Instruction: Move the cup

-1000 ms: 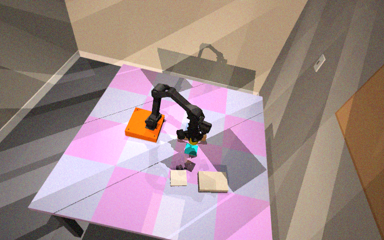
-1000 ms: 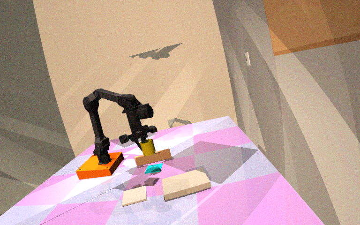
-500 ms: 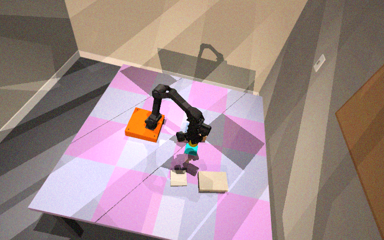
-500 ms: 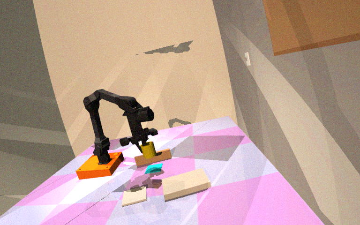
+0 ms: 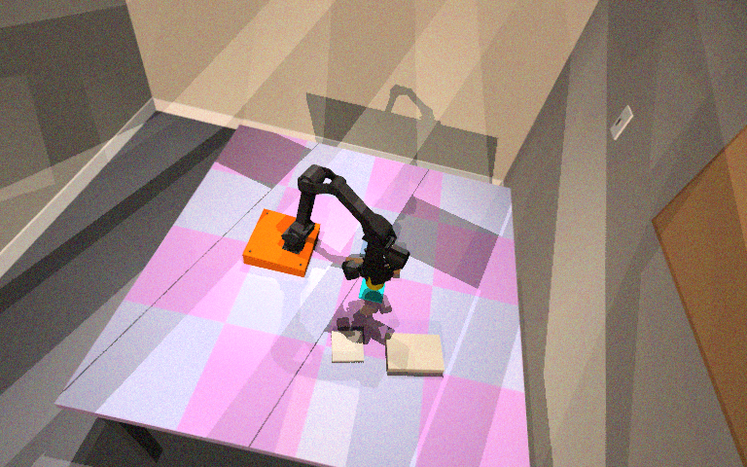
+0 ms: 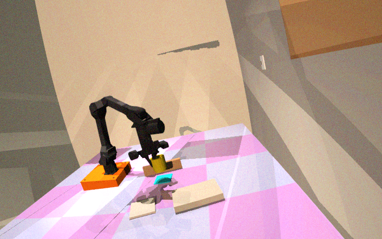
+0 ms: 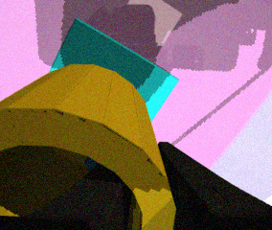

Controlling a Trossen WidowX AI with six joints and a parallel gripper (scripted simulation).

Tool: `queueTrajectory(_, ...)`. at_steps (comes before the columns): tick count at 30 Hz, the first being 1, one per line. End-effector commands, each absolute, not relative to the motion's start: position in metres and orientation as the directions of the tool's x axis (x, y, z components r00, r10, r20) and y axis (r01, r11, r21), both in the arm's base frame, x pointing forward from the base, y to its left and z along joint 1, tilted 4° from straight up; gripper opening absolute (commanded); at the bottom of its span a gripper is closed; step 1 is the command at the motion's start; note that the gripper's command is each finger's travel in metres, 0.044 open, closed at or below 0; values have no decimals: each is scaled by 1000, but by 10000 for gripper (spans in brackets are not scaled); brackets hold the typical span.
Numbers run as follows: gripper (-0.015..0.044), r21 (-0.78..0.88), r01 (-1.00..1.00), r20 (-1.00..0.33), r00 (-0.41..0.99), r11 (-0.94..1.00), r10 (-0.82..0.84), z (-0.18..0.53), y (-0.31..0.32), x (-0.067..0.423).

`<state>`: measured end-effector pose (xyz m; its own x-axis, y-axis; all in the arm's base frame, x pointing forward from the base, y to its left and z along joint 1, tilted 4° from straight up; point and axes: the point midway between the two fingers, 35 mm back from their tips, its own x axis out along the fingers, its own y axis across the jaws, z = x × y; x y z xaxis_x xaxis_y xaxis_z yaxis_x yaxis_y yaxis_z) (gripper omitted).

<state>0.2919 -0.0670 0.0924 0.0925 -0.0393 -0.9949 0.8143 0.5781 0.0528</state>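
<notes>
A yellow cup (image 5: pixel 373 285) (image 6: pixel 158 164) (image 7: pixel 88 91) hangs roughly upright above the table. My gripper (image 6: pixel 153 160) (image 7: pixel 145 150) is shut on the wall of the cup near its rim. The cyan pad (image 5: pixel 363 292) (image 6: pixel 160 177) (image 7: pixel 162 98) lies flat on the table, partly shaded. In the wrist view it shows just past the cup, with a gap between them in the exterior view. A small dark blue spot shows inside the cup in the wrist view, perhaps a marble; the rest of the inside is dark. A bluish patch behind the arm in the top view is mostly hidden.
A low brown block (image 6: pixel 175 163) stands behind the cyan pad, close to the cup. A small cream tile (image 5: pixel 347 346) (image 6: pixel 143 210) and a larger cream block (image 5: pixel 415 351) (image 6: pixel 199 193) lie in front of the pad. The orange arm base (image 5: pixel 262 242) (image 6: pixel 97 179) is at the left.
</notes>
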Motion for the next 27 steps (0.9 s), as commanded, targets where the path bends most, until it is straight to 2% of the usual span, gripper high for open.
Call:
queueTrajectory(1,0,51,811,-996,86,582,-32,84,-67,292)
queueTrajectory(27,0,51,811,-996,85,582,-32,49,-69,294)
